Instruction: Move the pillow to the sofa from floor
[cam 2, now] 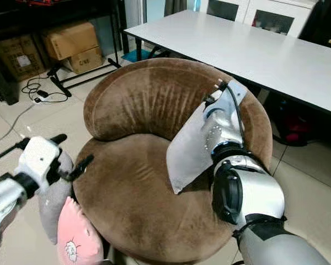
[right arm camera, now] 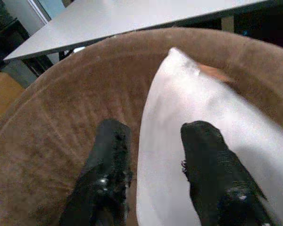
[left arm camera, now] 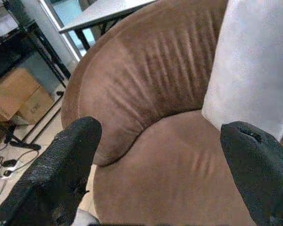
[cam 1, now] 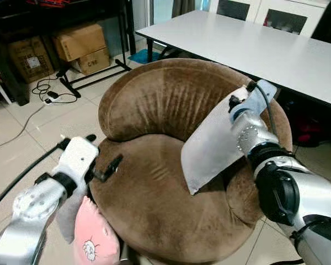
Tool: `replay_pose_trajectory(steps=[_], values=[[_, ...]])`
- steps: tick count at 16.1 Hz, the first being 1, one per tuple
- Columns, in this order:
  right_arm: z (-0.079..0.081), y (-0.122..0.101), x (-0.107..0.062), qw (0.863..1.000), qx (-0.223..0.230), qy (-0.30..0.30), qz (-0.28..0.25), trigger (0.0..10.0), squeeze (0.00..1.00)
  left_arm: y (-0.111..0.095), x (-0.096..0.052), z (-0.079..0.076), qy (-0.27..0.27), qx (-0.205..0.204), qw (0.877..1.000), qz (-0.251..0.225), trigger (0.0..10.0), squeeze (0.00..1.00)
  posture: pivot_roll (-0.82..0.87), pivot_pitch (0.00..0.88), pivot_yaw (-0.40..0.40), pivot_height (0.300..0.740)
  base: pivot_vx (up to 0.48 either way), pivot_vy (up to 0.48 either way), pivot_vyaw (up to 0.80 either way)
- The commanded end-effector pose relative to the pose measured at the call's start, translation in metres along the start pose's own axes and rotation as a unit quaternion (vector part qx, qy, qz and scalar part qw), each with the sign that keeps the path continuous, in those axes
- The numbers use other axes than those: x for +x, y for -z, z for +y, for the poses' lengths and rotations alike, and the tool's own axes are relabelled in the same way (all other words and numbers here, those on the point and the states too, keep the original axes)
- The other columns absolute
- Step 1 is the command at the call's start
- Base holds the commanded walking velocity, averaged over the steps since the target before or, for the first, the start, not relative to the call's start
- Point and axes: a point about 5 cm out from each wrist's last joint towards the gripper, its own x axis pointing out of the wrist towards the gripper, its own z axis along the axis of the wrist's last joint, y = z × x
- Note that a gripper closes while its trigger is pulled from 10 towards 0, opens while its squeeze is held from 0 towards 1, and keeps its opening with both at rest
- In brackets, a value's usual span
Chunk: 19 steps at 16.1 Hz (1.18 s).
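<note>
Left eye view: the white pillow (cam 1: pixel 212 148) is seen propped on the sofa (cam 1: pixel 154 182) seat against its right arm, directly below the right end effector (cam 1: pixel 237 102); the transfer is judged essentially complete, only withdrawal remaining. A pink cushion (cam 1: pixel 94 240) is noted on the floor beneath the left end effector (cam 1: pixel 102 165), with cardboard boxes (cam 1: pixel 83 47) and cables far beyond it.

Right eye view: a white tabletop (cam 2: pixel 265 49) is recorded close behind the right end effector.

Left wrist view: the left fingers (left arm camera: pixel 61 174) are spread wide, nothing held.

Right wrist view: the right fingers (right arm camera: pixel 106 174) are parted narrowly astride the pillow's edge.
</note>
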Motion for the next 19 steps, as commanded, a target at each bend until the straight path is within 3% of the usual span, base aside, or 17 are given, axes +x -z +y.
replay_pose_trajectory(steps=[1,3,5,7,10,13,19], values=[[-0.001,-0.007,0.0,1.0,-0.012,-0.02,-0.017,10.0,0.0,-0.001,0.003,0.001,-0.006,-0.006,1.0,0.002,10.0,0.0,-0.01,0.0,-0.011,0.74,0.0,0.0,0.0],[-0.003,-0.008,-0.001,0.996,-0.056,-0.052,-0.049,10.0,0.0,-0.004,0.009,-0.003,-0.017,-0.016,1.0,-0.01,10.0,0.0,-0.04,0.0,0.001,0.74,0.0,0.0,0.0],[-0.006,-0.006,-0.008,0.989,-0.094,-0.081,-0.08,10.0,0.0,-0.007,0.012,-0.004,-0.064,-0.016,0.997,-0.029,10.0,0.0,-0.05,0.0,0.008,0.74,0.0,0.0,0.0],[-0.008,0.001,-0.034,0.974,-0.114,-0.155,-0.116,10.0,0.0,-0.004,0.011,-0.002,-0.128,-0.043,0.99,-0.034,10.0,0.0,-0.07,0.0,0.011,0.74,0.0,0.0,0.0],[-0.008,0.021,-0.079,0.954,-0.144,-0.228,-0.127,10.0,0.0,-0.008,0.01,-0.006,-0.177,-0.066,0.981,-0.054,10.0,0.0,-0.09,0.0,0.005,0.74,0.0,0.0,0.0],[-0.013,0.035,-0.098,0.954,-0.163,-0.225,-0.111,10.0,0.0,-0.006,0.009,-0.01,-0.188,-0.068,0.978,-0.052,10.0,0.0,-0.09,0.0,-0.002,0.74,0.0,0.0,0.0],[-0.014,0.039,-0.107,0.957,-0.177,-0.214,-0.082,10.0,0.0,-0.004,0.008,-0.01,-0.204,-0.068,0.976,-0.047,10.0,0.0,-0.08,0.0,-0.015,0.74,0.0,0.0,0.0]])
